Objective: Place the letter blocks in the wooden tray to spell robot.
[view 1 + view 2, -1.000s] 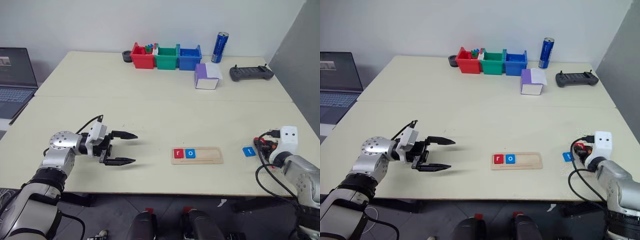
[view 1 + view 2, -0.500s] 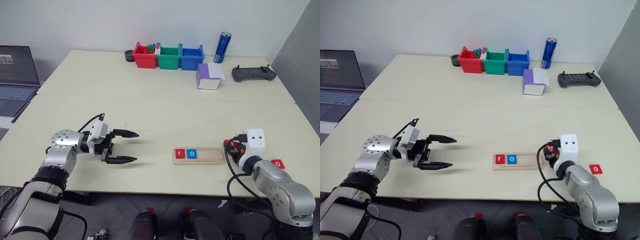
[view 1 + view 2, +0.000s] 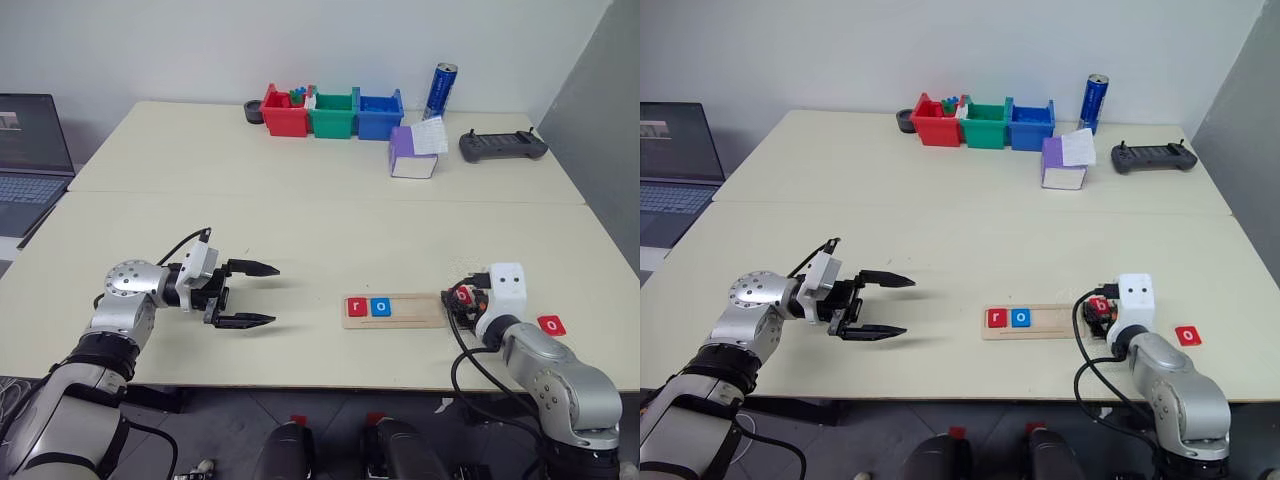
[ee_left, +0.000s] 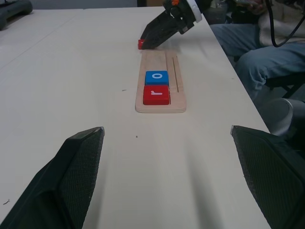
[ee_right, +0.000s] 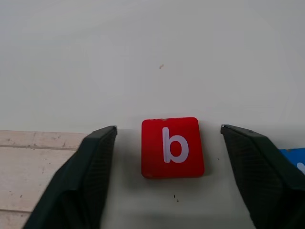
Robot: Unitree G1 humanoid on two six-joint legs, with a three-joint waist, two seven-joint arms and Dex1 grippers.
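Left eye view: a cream table (image 3: 300,220) against a white wall. The wooden tray (image 3: 395,311) near its front edge holds a red "r" (image 3: 357,307) and blue "o" (image 3: 380,307). A red "b" (image 5: 172,147) lies on the table between the right gripper (image 5: 169,162)'s wide-spread jaws, just past the tray's end. The left gripper (image 3: 250,294) gapes wide, empty.

My black fingers (image 5: 90,176) look like matt, finely grained plastic. The red b block (image 5: 172,147) between them is smooth with a slight sheen. At lower left the tray (image 5: 33,167) is pale, unvarnished wood; the cream table (image 5: 152,57) is matt.
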